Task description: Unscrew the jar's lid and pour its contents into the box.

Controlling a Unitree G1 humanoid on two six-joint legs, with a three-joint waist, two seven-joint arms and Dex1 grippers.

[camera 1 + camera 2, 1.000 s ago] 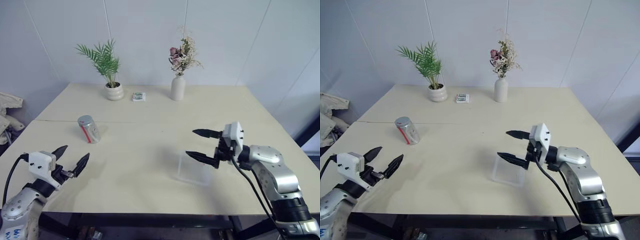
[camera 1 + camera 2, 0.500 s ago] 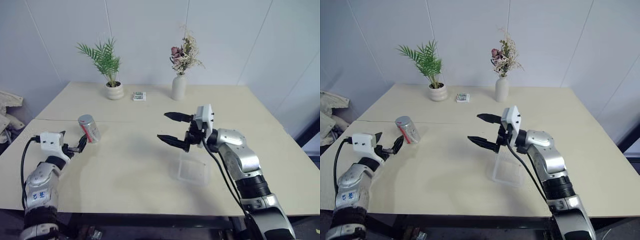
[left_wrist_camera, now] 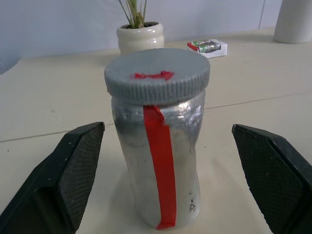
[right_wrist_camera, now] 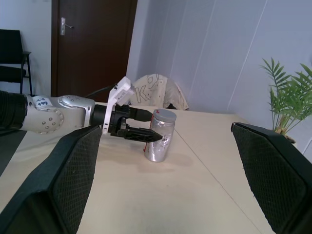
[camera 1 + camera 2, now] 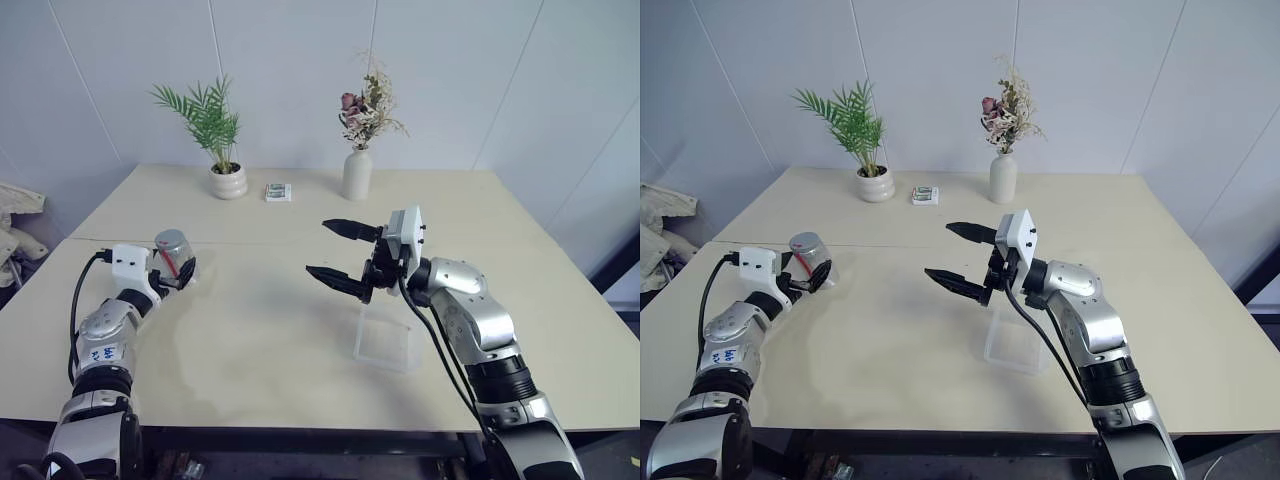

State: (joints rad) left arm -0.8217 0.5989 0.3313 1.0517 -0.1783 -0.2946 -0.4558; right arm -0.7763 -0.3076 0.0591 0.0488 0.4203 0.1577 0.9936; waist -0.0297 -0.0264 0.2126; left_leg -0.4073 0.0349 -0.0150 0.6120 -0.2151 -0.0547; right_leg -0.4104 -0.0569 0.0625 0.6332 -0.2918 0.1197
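Jar (image 3: 157, 146) upright on table (image 5: 300, 330), left side, grey lid (image 3: 157, 74) on. Left gripper (image 5: 178, 270) spread wide around it, not touching. Right gripper (image 5: 337, 252) agape above clear box (image 5: 386, 345), empty-handed.

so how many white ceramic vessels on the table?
2, both along the table's far edge: the plant pot holding the green palm, far left, and the vase with dried flowers, far centre. A small printed packet lies between them. None appear hidden.
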